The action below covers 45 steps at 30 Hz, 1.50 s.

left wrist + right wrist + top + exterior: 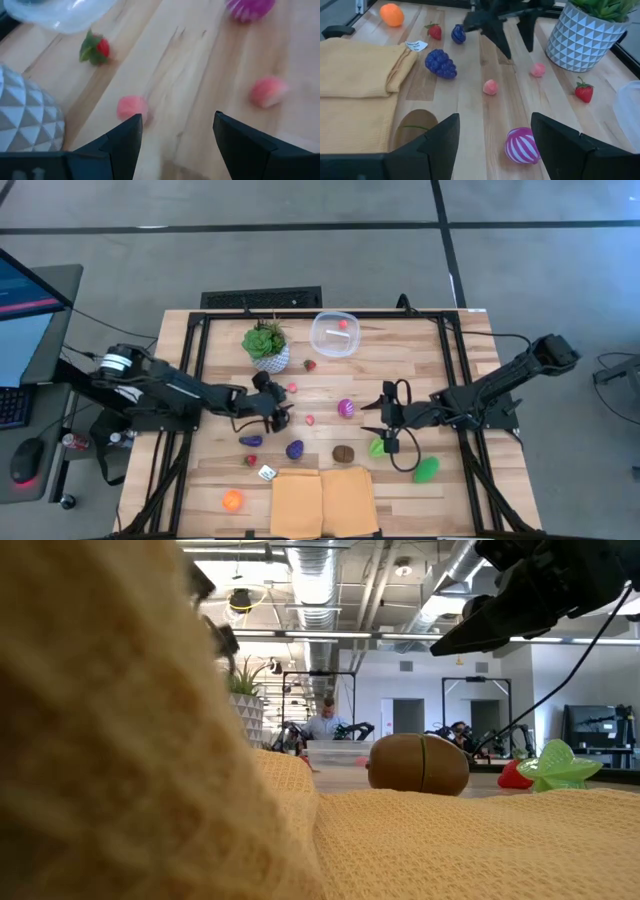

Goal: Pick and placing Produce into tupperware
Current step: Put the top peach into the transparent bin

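produce (pixel 345 408) lies scattered over the wooden table (pixel 440 360), and the tupperware (pixel 334 333) sits near the far edge, just right of the potted plant (pixel 266 345), with one small red piece inside it. between the two arms the board is fairly open: only a pink-striped ball, a small pink piece (pixel 490 87) and another pink piece (pixel 537 69) lie there. the left gripper (pixel 279 415) hangs just off the pot, fingers parted and holding nothing; the pink piece by the pot is close ahead of its tips, and the pot wall crowds its side. the right gripper (pixel 381 418) hovers right of the striped ball, fingers spread and empty, a green piece (pixel 377 446) right beside it. nearer the front edge a folded yellow cloth (pixel 322 500) takes up the middle, with purple grapes (pixel 440 63), a brown piece (pixel 343 452), a strawberry (pixel 435 31) and an orange (pixel 233 500) around it. from table height the cloth blocks most of the view. a person shows far back in the room, too small to make out.
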{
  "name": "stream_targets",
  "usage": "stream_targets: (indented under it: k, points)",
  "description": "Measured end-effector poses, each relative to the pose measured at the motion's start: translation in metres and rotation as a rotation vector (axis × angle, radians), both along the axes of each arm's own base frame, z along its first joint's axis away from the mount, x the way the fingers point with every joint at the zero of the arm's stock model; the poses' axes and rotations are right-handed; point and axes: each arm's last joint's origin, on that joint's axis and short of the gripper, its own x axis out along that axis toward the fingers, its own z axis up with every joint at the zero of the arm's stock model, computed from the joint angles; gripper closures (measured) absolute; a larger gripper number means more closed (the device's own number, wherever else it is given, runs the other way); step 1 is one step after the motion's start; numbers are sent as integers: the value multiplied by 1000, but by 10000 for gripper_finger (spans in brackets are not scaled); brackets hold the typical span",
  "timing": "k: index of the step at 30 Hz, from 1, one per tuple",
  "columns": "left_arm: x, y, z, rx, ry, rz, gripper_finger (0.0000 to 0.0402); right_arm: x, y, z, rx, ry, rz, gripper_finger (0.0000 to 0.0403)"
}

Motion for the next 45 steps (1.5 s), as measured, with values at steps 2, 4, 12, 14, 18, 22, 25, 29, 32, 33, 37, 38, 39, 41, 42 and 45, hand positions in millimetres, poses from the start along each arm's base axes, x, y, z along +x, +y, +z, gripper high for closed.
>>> stream_targets:
  k: [2, 4, 12, 14, 18, 22, 25, 29, 32, 33, 37, 38, 39, 41, 42, 45]
  points:
    - [5, 2, -3, 3, 13, 13, 168, -1, 2, 0, -1, 3, 10, 133]
    - [8, 6, -6, 7, 25, 28, 168, -2, 4, -1, -3, 7, 20, 133]
    - [9, 25, -10, 6, 49, 121, 168, -5, 11, -1, -4, 7, 52, 133]
    - [9, 29, -9, 3, 42, 132, 168, -5, 12, -1, -4, 8, 53, 133]
    - [9, 35, -10, -22, 50, 132, 168, -5, 11, -1, -8, 16, 52, 133]
    - [9, 41, -10, -37, 49, 135, 168, -5, 11, -2, -9, 17, 51, 133]
    - [9, 44, -10, -52, 49, 134, 168, -5, 11, -2, -9, 17, 51, 133]
    - [9, 45, -10, -60, 43, 130, 168, -5, 11, -2, -9, 17, 51, 133]
    - [10, 44, -10, -90, 40, 111, 168, -5, 11, -2, -9, 17, 51, 133]
    - [9, 44, -11, -92, 46, 109, 168, -5, 11, -1, -9, 16, 51, 133]
    - [9, 43, -11, -109, 45, 91, 168, -5, 11, -1, -8, 16, 51, 133]
    - [9, 43, -11, -109, 45, 91, 168, -5, 11, -1, -8, 16, 51, 133]
    - [9, 43, -11, -109, 45, 91, 168, -5, 11, -1, -8, 16, 51, 133]
    - [10, 43, -10, -109, 37, 83, 168, -5, 11, -1, -8, 16, 51, 133]
    - [11, 43, -10, -115, 33, 66, 168, -5, 11, -1, -8, 16, 51, 133]
    - [12, 42, -9, -117, 22, 38, 168, -5, 11, -1, -8, 16, 51, 133]
